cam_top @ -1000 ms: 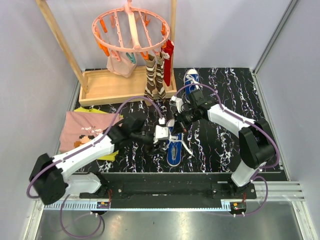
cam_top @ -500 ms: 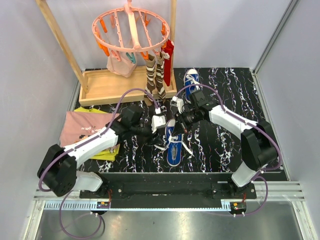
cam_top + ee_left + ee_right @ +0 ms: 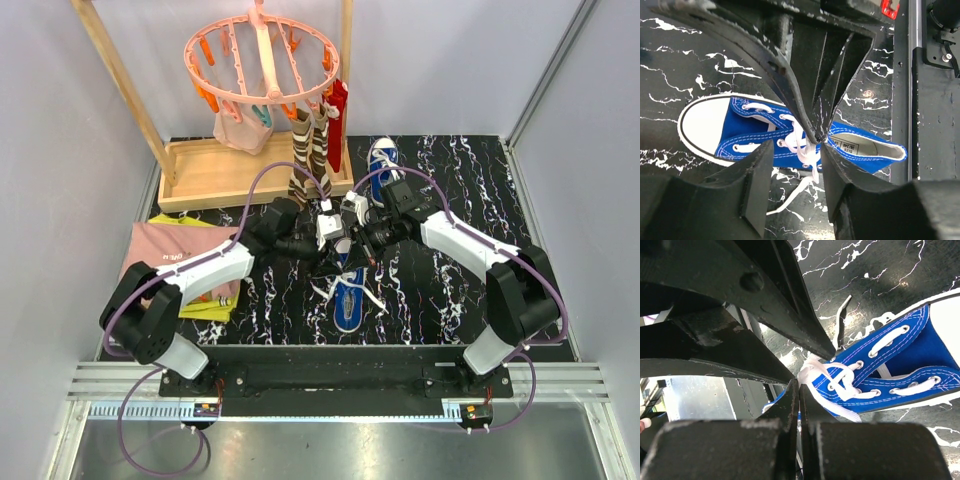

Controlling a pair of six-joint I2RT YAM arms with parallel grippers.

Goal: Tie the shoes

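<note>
One blue shoe (image 3: 348, 296) lies mid-table with its toe toward the back. It shows in the left wrist view (image 3: 747, 131) and the right wrist view (image 3: 905, 352). Its white lace (image 3: 805, 150) is loose, with one end trailing on the table. My right gripper (image 3: 357, 244) is shut on the lace just above the eyelets, in the right wrist view (image 3: 799, 390). My left gripper (image 3: 336, 248) is open, its pads (image 3: 757, 185) straddling the trailing lace right beside the right gripper's fingertips (image 3: 816, 135). The second shoe (image 3: 383, 157) lies at the back.
A wooden rack (image 3: 225, 170) with a pink clip hanger (image 3: 262, 60), striped socks (image 3: 310, 155) and a red item stands back left. A pink cloth (image 3: 170, 260) over a yellow one lies at the left. Grey walls enclose the black marbled table (image 3: 450, 280).
My left gripper has swung away from the near side of the shoe, back and to the right, until it meets the right gripper over the laces. The right gripper has barely moved.
</note>
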